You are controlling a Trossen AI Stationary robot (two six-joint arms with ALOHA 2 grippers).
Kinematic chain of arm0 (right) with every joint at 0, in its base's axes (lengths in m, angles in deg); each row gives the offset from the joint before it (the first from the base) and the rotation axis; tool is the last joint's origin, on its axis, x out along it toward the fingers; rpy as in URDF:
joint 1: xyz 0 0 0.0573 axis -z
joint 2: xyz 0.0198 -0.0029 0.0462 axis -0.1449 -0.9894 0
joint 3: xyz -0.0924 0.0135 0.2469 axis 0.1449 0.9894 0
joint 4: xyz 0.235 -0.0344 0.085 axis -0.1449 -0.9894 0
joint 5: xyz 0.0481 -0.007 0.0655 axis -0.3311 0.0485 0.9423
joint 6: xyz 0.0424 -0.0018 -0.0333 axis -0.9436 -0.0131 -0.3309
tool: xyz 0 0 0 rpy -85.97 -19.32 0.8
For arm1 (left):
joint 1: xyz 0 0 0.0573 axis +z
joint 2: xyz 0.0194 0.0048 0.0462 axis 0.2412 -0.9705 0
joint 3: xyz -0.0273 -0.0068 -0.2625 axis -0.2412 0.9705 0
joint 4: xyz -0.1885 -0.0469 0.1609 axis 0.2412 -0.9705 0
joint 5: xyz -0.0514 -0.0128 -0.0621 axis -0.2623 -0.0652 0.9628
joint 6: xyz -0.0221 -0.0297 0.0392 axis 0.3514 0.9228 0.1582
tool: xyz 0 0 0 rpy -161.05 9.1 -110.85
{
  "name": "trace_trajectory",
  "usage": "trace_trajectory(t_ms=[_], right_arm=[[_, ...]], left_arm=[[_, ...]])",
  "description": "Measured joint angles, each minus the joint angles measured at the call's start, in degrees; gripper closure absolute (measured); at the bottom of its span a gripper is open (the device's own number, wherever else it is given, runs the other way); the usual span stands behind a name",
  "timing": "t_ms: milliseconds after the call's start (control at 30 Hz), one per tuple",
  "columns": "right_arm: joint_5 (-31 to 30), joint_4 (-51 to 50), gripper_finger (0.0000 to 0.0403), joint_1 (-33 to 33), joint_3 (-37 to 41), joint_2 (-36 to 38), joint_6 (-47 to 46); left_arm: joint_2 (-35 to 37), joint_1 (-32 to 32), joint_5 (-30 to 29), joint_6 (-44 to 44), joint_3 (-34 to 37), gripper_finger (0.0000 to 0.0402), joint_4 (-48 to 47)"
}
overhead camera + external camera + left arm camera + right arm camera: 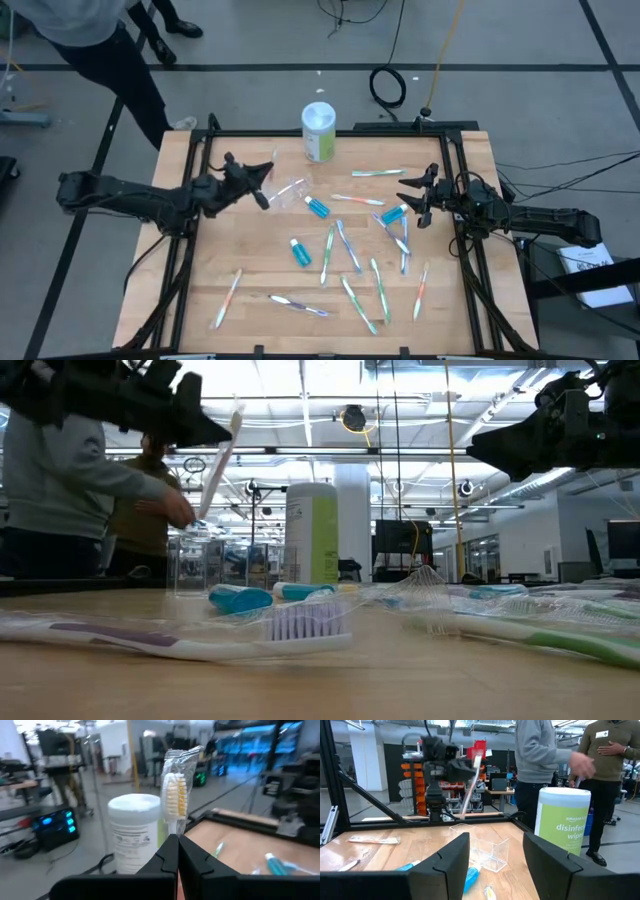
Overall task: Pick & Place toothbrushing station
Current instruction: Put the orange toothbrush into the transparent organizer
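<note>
Bare counter (220, 255) lies open along the left side — toothbrushes (350, 265) and tubes (300, 252) clutter the middle and right, and a wipes canister (318, 131) blocks the far edge.

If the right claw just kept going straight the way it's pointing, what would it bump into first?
Most likely the clear container, straight ahead of the open right gripper. A blue tube lies nearer but low, so depth is uncertain.

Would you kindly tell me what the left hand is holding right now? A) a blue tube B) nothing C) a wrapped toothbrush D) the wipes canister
C: the left hand is shut on a wrapped toothbrush, held raised above the table, bristles up, in front of the wipes canister.
</note>
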Motion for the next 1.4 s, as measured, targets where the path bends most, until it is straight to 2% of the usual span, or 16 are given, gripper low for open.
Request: trace_trajectory(t_ms=[100,233,567,1067,1400], right_arm=[[0.0,0.0,0.0222,0.0,0.0,0.0,0.0],[0.0,0.0,0.0222,0.0,0.0,0.0,0.0],[0.0,0.0,0.0222,0.0,0.0,0.0,0.0],[0.0,-0.1,0.0222,0.0,0.0,0.0,0.0],[0.0,-0.1,0.0222,0.0,0.0,0.0,0.0]], left_arm=[[-2.1,0.1,-0.2,1.0,4.9,0.0401,8.8],[-3.7,-0.2,-1.0,2.6,8.4,0.0401,13.0],[-10.1,-2.3,-8.4,7.5,8.7,0.0402,12.9],[-18.2,-10.4,-21.3,16.2,8.7,0.0402,12.7],[-20.2,-12.2,-23.0,21.2,8.6,0.0401,10.1]])
